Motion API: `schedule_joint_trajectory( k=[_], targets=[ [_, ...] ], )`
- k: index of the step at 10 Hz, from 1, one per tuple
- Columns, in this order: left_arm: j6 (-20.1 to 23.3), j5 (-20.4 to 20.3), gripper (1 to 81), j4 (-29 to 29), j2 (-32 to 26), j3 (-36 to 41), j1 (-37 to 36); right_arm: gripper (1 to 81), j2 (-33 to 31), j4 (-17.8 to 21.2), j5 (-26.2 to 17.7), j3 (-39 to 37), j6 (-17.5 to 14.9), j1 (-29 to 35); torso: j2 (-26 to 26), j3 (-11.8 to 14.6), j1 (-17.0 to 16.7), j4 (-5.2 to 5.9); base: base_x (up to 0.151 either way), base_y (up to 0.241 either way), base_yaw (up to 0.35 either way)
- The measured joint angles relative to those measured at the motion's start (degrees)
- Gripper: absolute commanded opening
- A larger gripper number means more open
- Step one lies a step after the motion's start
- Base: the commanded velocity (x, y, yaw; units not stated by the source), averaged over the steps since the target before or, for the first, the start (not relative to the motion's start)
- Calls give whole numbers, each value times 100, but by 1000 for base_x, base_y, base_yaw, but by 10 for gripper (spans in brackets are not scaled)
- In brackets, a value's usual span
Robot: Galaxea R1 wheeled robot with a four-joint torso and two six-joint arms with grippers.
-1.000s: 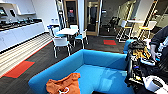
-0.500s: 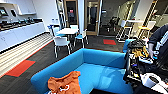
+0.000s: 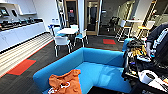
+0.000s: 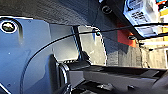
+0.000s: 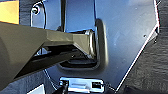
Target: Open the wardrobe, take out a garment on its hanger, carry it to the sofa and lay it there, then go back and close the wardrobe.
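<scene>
The bright blue sofa (image 3: 100,67) takes up the lower middle of the head view, its low back towards the room. The orange garment (image 3: 65,82) lies crumpled on the seat at the sofa's near left end. A thin white curve (image 3: 62,86) shows on the garment; I cannot tell whether it is the hanger or a print. Both wrist views look onto the robot's own dark plate and bar above dark carpet.
A person with a control rig (image 3: 155,42) stands at the right behind a cluttered cart (image 3: 145,72). Beyond the sofa stand a white table (image 3: 67,31) with white chairs (image 3: 61,41), a counter (image 3: 20,31) along the left wall, red floor patches (image 3: 21,67) and doorways.
The head view has shifted very slightly. The garment lies on the sofa as before.
</scene>
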Motion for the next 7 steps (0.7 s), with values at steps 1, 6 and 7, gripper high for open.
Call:
schedule_joint_trajectory(
  k=[1, 6, 7],
  targets=[
    [0, 2, 811, 4, 0, 0, 18, 811, 0, 0, -5, 0, 0, -12, -2, 0, -5, 0, -69, 0, 0],
    [0, 0, 811, 15, 0, 0, 11, 811, 9, -1, 0, 0, 0, -4, -4, 0, 2, 0, 0, 0, 0],
    [0, 0, 811, 15, 5, 0, 13, 811, 9, -1, -5, 0, 0, -4, -4, 0, 2, -2, 0, 0, 0]
  ],
)
